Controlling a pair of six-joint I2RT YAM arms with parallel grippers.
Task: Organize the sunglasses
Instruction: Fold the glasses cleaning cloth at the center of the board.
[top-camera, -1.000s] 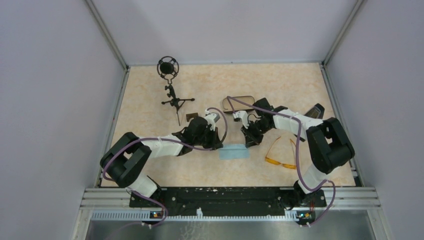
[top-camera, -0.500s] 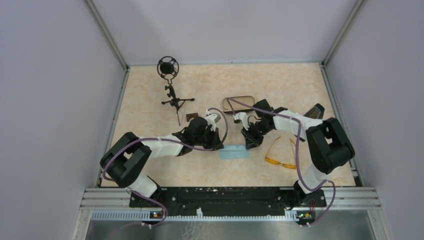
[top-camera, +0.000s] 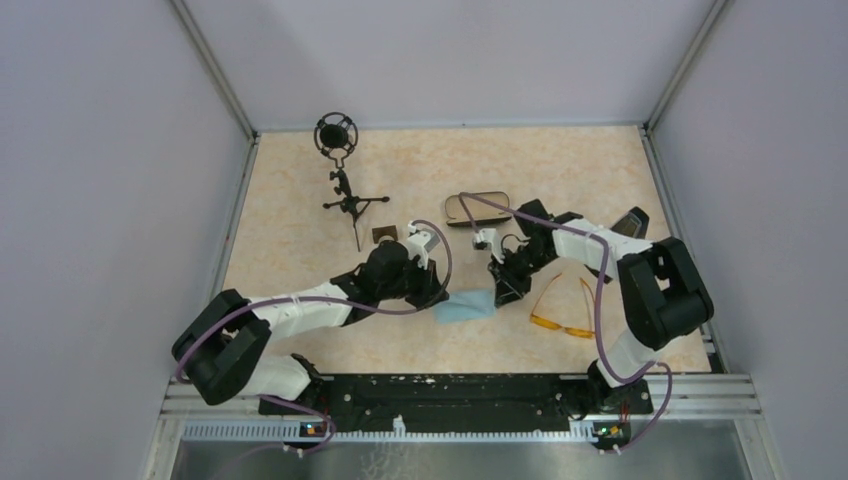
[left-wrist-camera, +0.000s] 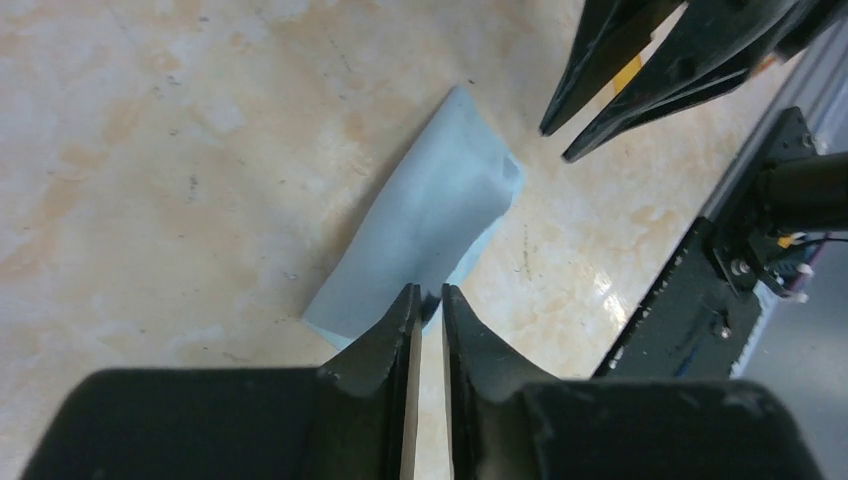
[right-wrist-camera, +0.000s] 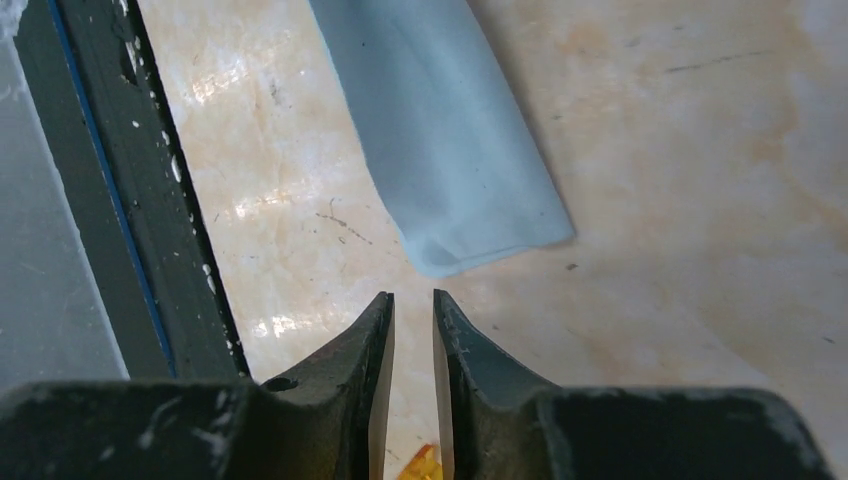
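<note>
Both pairs of jaws have parted a crack, so left gripper (left-wrist-camera: 425, 300) and right gripper (right-wrist-camera: 412, 305) grip nothing, the folded blue cloth (left-wrist-camera: 430, 215) just ahead of each; best lift clear without snagging it before reaching the sunglasses (top-camera: 560, 325) near the right gripper's outer side.

One pair of translucent orange wraparound sunglasses (top-camera: 558, 326), one folded light blue cloth (top-camera: 465, 306), one black oblong glasses case with tan lining (top-camera: 480, 208), one black microphone on a tripod stand (top-camera: 342, 182), one small brown square piece (top-camera: 384, 234), too small to identify, and two robot arms: left arm (top-camera: 300, 312), right arm (top-camera: 585, 245).
</note>
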